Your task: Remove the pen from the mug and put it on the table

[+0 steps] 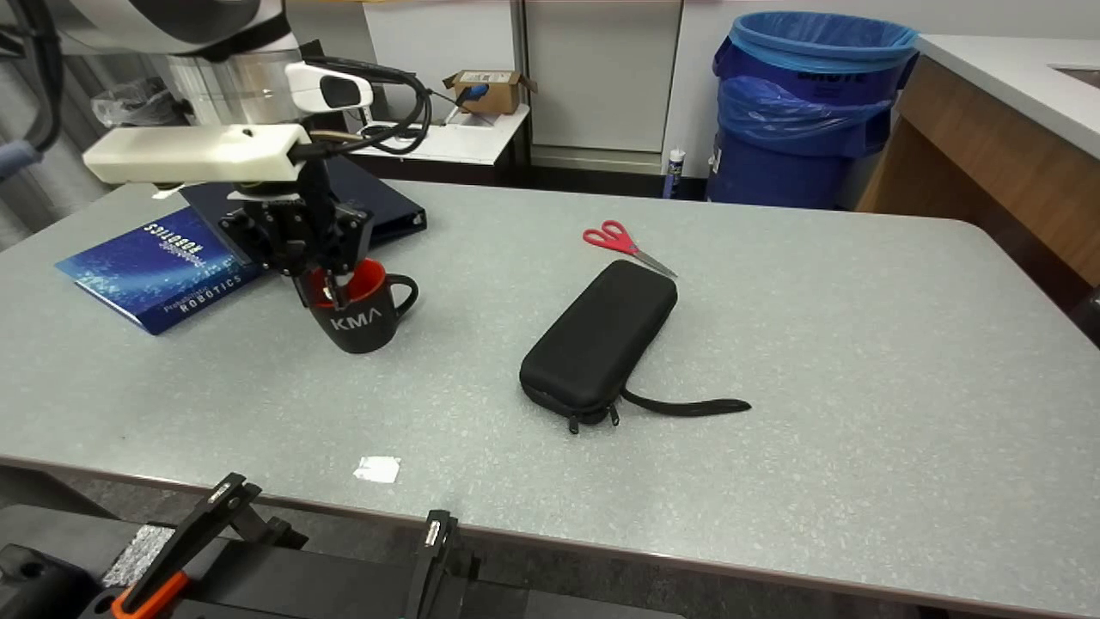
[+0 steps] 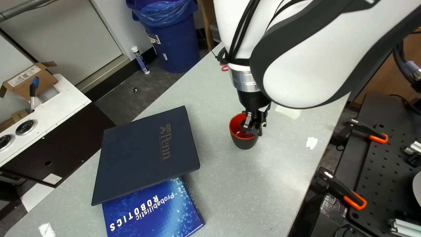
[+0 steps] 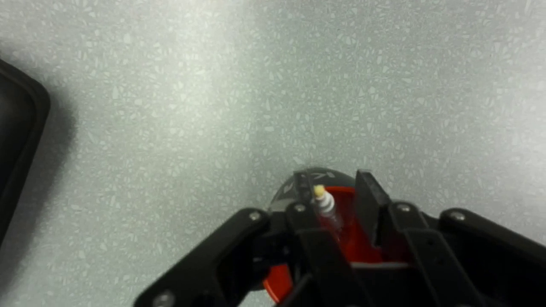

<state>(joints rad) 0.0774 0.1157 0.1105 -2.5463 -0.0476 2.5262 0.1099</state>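
The mug (image 1: 361, 328), black outside and red inside, stands on the grey speckled table (image 1: 825, 361). It shows in an exterior view (image 2: 244, 143) and in the wrist view (image 3: 360, 245). The pen (image 3: 326, 204) leans in the mug; it looks clear with a white collar and a yellow tip. Its lower part is hard to make out. My gripper (image 3: 335, 183) is open at the mug's mouth, one finger on each side of the pen. The pen's tip lies close to the left finger in the wrist view, with a gap to the right finger. The gripper also shows in both exterior views (image 1: 320, 295) (image 2: 253, 129).
A black zip case (image 1: 601, 340) with a strap and red-handled scissors (image 1: 623, 243) lie on the table. A blue book (image 2: 154, 210) and a dark binder (image 2: 144, 154) lie beside the mug. The mug's handle (image 1: 404, 295) sticks out sideways. Clamps (image 1: 430, 559) stand along the table edge.
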